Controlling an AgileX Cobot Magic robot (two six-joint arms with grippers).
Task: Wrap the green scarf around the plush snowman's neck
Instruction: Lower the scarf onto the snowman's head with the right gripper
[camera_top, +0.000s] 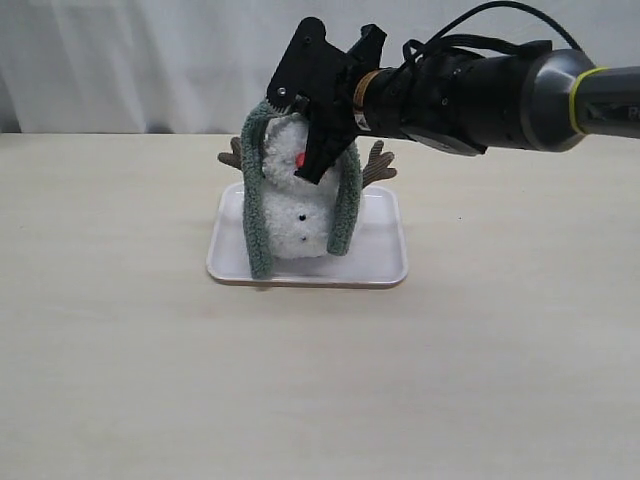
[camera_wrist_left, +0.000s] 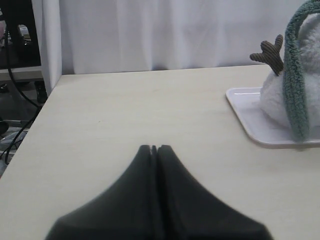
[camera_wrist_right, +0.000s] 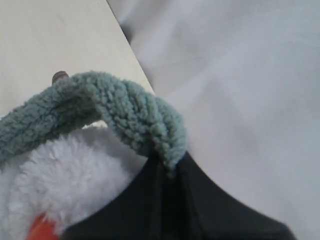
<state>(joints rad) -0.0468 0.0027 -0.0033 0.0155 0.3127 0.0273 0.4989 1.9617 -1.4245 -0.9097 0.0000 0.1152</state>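
The plush snowman (camera_top: 290, 215) stands upright on a white tray (camera_top: 380, 265). The green scarf (camera_top: 255, 200) lies over the top of its head, and both ends hang down its sides to the tray. My right gripper (camera_top: 285, 100) reaches in from the right above the head and is shut on a fold of the scarf (camera_wrist_right: 125, 107) at the top; the white plush (camera_wrist_right: 65, 175) sits just below the right gripper (camera_wrist_right: 170, 162). The gripper body hides part of the face. My left gripper (camera_wrist_left: 155, 147) is shut and empty over bare table, well away from the snowman (camera_wrist_left: 280, 95) and scarf (camera_wrist_left: 295, 100).
Brown twig arms (camera_top: 380, 165) stick out on both sides of the snowman. The tray (camera_wrist_left: 250, 120) rests on a pale wooden table with a white curtain behind. The table's left edge (camera_wrist_left: 30, 135) and cables beyond it show in the left wrist view.
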